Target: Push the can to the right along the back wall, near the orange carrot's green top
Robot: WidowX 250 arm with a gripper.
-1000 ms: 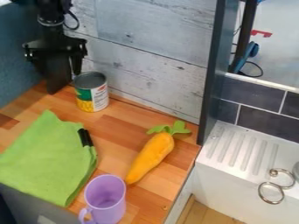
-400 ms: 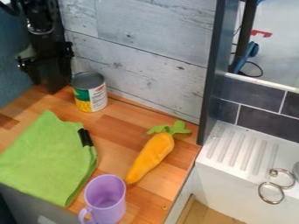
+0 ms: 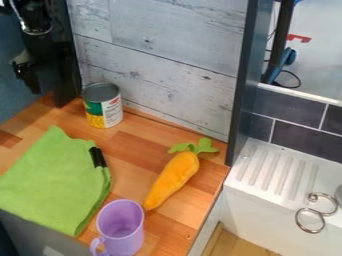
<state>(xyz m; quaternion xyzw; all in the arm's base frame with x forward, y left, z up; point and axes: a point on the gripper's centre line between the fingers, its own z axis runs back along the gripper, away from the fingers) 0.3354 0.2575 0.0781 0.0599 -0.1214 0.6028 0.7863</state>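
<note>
Across wooden desk [image 3: 137,150], shows can [image 3: 104,107], green cloth [image 3: 53,182], plush carrot [image 3: 172,177], purple mug [image 3: 127,229]; holds claw [image 3: 28,77] at upper left, nearest can; cannot tell whether apart or together.

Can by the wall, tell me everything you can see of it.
The can is a short metal cylinder standing upright on the wooden counter, close to the plank wall. Its round grey top faces up, ringed by a rim; I can't tell if it's sealed. The label is green above, yellow below in what may be a corn picture, with a white panel and some red on the right. It looks undented. Only the counter clearly touches it; the green cloth lies apart from it.
</note>
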